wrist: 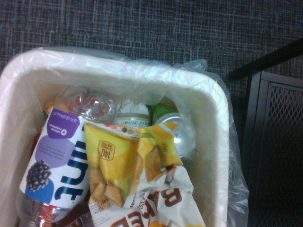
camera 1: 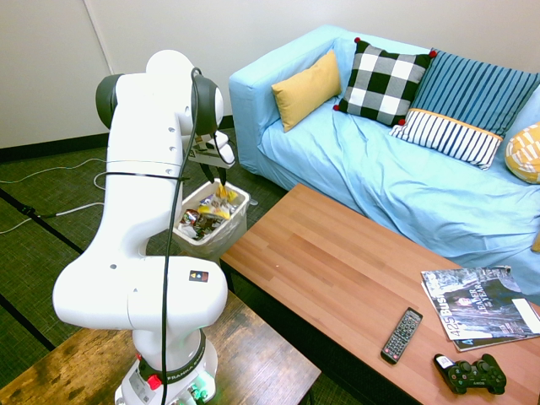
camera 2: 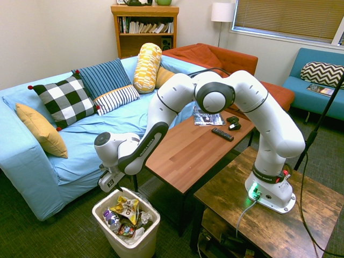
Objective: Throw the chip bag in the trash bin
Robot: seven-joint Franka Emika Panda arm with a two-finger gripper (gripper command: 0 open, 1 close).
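1. Held just above the small white plastic trash bin [camera 2: 127, 235], the robot's gripper [camera 2: 127, 190] is pointed steeply downward; in the second exterior view its two dark fingers [camera 2: 134, 186] are seen parted, with nothing between them.
2. The small yellow foil chip bag [camera 2: 127, 207] is seen lying on top of the rubbish inside the bin, apart from the fingers.
3. In the first exterior view the gripper [camera 1: 219, 179] is largely hidden behind the white arm, so the spread of the fingers cannot be judged there; the chip bag [camera 1: 224, 195] is shown only as a yellow patch at the bin's [camera 1: 240, 205] far side.
4. Detail missing from both wide views is given by the wrist view: the chip bag [wrist: 124, 165] is crumpled, printed with pictured crackers, and laid over a clear plastic bottle with a purple and white label [wrist: 57, 163].
5. A clear liner [wrist: 189, 66] draped over the bin's rim [wrist: 218, 118] is made out only in the wrist view.
6. A long wooden coffee table [camera 2: 196, 144] standing just beside the bin and a light blue sofa [camera 2: 32, 161] behind it are shown in the exterior views alone.
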